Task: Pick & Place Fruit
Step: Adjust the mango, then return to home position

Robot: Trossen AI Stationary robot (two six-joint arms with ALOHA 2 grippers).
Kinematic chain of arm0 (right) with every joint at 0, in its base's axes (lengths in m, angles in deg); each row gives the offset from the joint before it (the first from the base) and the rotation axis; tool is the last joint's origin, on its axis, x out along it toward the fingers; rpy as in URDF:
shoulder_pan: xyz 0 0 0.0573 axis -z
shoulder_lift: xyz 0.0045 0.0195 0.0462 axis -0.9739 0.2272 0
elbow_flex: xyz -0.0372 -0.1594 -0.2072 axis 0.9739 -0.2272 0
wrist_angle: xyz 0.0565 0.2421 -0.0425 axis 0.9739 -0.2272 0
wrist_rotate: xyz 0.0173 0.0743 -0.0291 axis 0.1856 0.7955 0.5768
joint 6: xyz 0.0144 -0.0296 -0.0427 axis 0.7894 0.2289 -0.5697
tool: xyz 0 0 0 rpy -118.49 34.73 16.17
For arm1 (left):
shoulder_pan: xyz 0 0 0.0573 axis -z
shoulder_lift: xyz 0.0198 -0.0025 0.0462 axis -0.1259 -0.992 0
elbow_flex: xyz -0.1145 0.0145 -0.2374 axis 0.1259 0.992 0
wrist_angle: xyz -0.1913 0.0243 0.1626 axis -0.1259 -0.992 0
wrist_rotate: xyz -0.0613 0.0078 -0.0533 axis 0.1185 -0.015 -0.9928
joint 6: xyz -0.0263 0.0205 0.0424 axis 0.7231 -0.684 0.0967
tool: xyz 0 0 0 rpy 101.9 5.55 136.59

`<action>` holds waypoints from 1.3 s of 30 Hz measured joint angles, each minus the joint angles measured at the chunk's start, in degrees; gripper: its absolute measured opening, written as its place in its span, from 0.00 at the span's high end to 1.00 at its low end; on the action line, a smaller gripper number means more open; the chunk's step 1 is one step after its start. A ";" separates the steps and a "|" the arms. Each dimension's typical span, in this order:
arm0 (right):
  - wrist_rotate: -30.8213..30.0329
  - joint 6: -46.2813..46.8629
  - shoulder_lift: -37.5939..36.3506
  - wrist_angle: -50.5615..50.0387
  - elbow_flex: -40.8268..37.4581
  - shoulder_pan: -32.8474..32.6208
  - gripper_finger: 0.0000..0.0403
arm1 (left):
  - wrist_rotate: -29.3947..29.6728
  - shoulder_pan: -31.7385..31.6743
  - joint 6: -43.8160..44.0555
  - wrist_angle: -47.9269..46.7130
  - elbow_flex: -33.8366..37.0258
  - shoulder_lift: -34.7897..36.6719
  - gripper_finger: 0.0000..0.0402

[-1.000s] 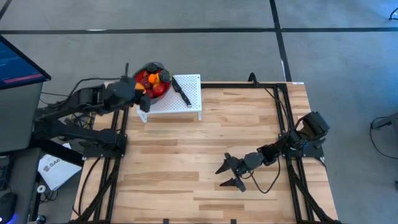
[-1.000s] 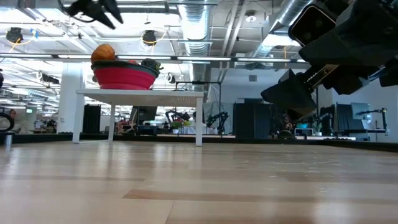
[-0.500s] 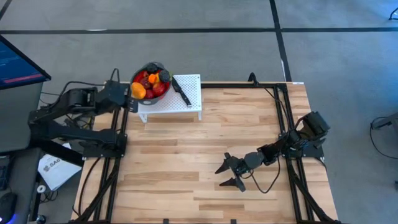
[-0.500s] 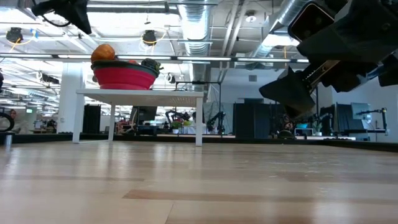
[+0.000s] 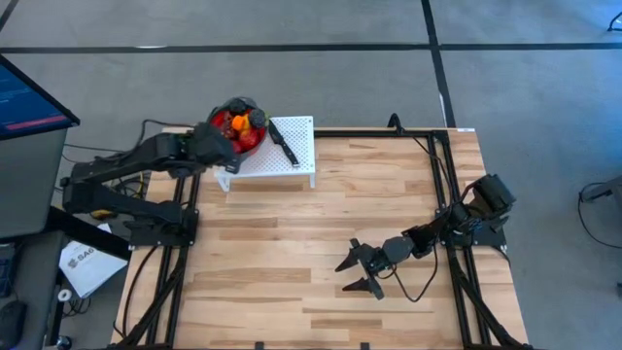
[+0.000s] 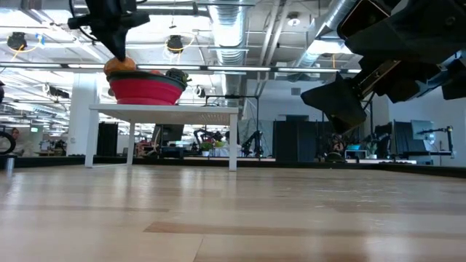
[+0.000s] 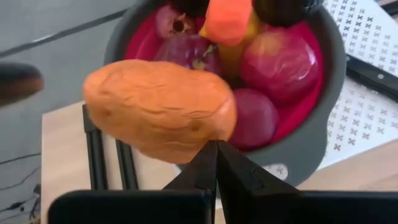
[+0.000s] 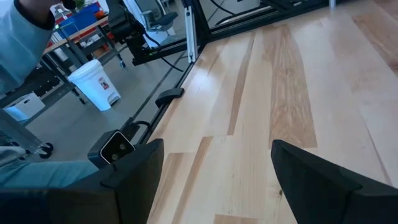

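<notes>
At the bowl (image 5: 236, 126) on the white stand (image 5: 292, 160), the left gripper (image 7: 216, 163) is closed empty beside the orange fruit (image 7: 160, 109), which is perched on the rim and risks being knocked off; the right gripper (image 5: 356, 274) is parked open over the bench (image 5: 292, 253).

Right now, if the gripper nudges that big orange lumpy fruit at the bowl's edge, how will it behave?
The big orange lumpy fruit sits high at the rim of the red bowl with a grey rim, so it would probably roll off. Its rounded matte skin looks rigid and grippable, likely light plastic.
</notes>
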State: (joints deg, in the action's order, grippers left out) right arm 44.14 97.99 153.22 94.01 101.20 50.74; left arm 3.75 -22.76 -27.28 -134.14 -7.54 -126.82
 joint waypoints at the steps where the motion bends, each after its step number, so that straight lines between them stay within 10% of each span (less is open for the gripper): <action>1: 0.00 0.00 -0.01 -0.01 0.00 0.00 0.28 | 0.41 0.00 -0.43 0.60 0.00 -0.31 1.00; 14: -2.12 -3.00 0.00 0.94 0.00 -0.25 0.28 | -2.25 4.27 -3.23 3.02 0.00 6.46 1.00; 21: -13.18 -11.41 -0.56 12.44 -3.40 -2.22 0.28 | 1.33 22.43 -1.71 7.84 0.00 8.07 1.00; 28: -19.19 -11.55 -12.91 26.41 -18.45 -0.51 0.28 | 17.50 40.43 -1.54 18.50 0.02 -0.56 1.00; 39: 13.30 -10.14 -46.68 -16.13 -18.73 27.06 0.28 | 24.47 42.55 4.81 24.49 0.04 -15.56 1.00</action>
State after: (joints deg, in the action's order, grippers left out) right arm 57.43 87.85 106.54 77.88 82.46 77.80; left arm 28.22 19.78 -22.46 -109.65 -7.49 -142.37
